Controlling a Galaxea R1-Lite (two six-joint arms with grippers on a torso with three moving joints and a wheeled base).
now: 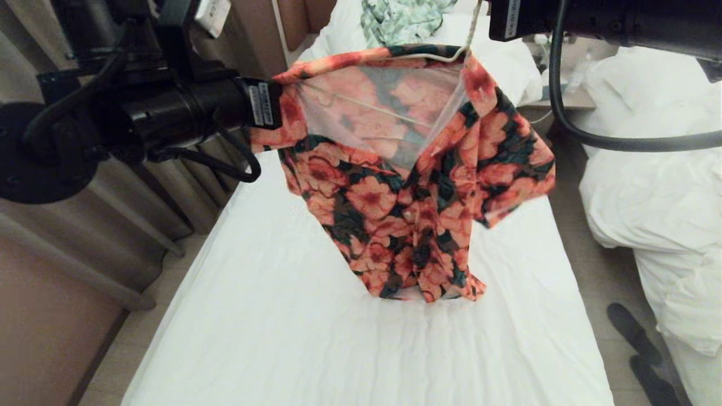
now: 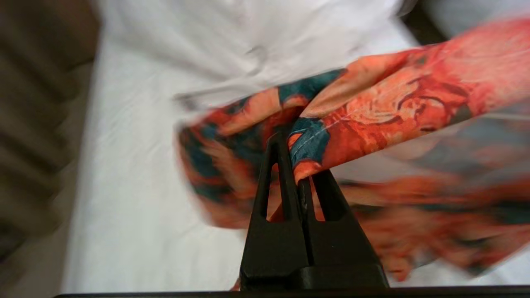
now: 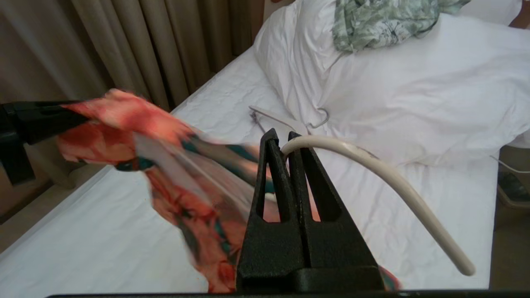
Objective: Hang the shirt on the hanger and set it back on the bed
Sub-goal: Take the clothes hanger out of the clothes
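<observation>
The floral shirt (image 1: 406,186) hangs in the air above the bed (image 1: 271,316), its hem just brushing the white sheet, so that I can dress it on the hanger (image 3: 372,165) without the cloth bunching underneath. My left gripper (image 2: 296,149) is clamped tight on the shirt's shoulder edge, pulling the neck opening wide; I judge this is to let the hanger's thin wire arm, visible through the pale inside, reach into that shoulder. My right gripper (image 3: 285,142) is closed on the hanger's cream hook, holding the whole load up from the other side. Farther up the bed another hanger (image 3: 285,120) lies against the pillow (image 3: 372,82), with a pale green patterned garment (image 3: 385,20) on top.
</observation>
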